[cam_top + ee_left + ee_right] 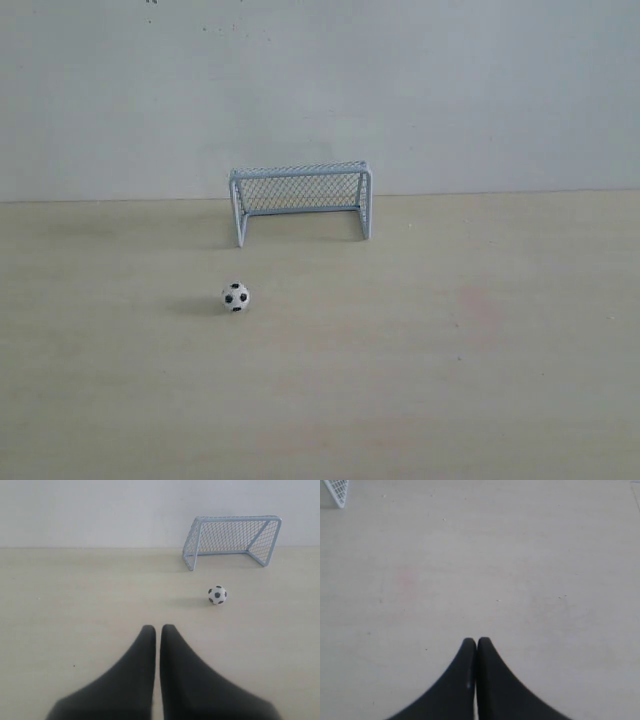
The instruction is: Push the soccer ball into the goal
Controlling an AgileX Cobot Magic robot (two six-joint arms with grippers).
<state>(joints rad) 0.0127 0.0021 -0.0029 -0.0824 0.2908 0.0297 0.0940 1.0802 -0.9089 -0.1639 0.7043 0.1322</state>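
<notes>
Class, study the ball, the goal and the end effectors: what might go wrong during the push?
The ball sits roughly in line with one post of the goal, so a straight push may hit it.
The left end effector is shut to a narrow tip; an off-centre touch could roll the ball wide.

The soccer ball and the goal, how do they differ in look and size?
Size: the soccer ball is tiny; the goal is several times wider. Look: the ball is round, white with black patches; the goal is a boxy pale frame with see-through mesh. Place: the ball lies out in front; the goal stands nearer the wall. Both rest on the same pale table.
</notes>
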